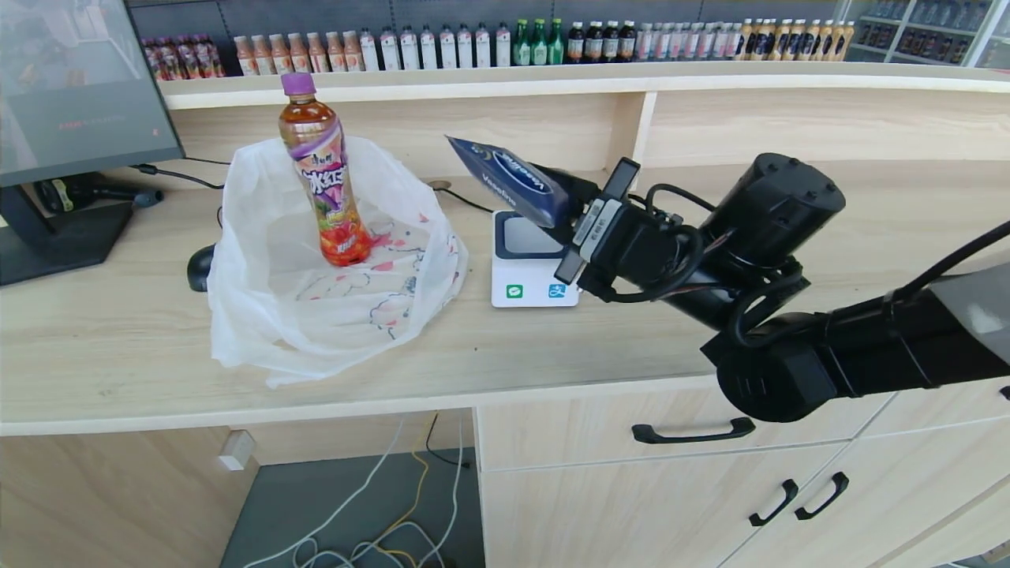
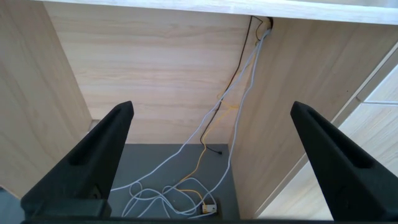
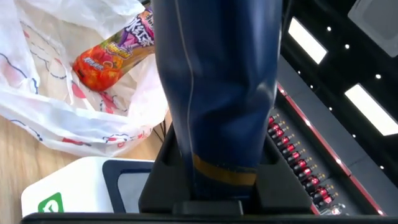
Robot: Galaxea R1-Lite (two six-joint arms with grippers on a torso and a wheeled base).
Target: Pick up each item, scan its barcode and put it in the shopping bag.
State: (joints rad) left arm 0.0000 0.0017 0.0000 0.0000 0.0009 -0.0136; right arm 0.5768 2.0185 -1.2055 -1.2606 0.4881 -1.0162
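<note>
One: Nearest, the right end effector (image 1: 562,211) is clamped on one end of the blue packet (image 1: 509,180); the packet juts out, tilted, above the white scanner (image 1: 525,272) on the table (image 1: 118,347); agreed?

Two: Agreed; in the right wrist view the packet runs up from between the jaws, with the scanner's dark window just below it; I judge this to be the scanning step, though I cannot tell whether the barcode faces the window.

One: And the containers?

Two: One only; the shopping bag (image 1: 260,315), thin white plastic, lies slumped open on the table just beside the scanner, to the robot's left of it; an orange drink bottle (image 1: 323,185) with a purple cap stands in it, leaning slightly; I can make out nothing else inside.

One: So one item bagged, one in hand; what does the next move call for?

Two: Probably a carry leftward over the bag's rim, high enough to clear the bottle, then a release beside it; the mouth is floppy, so the packet could snag the edge or tip the bottle.

One: The left end effector (image 2: 211,118)?

Two: Fingers wide apart, holding nothing; it hangs below the table, facing the cables (image 2: 186,186) in the open bay.
</note>
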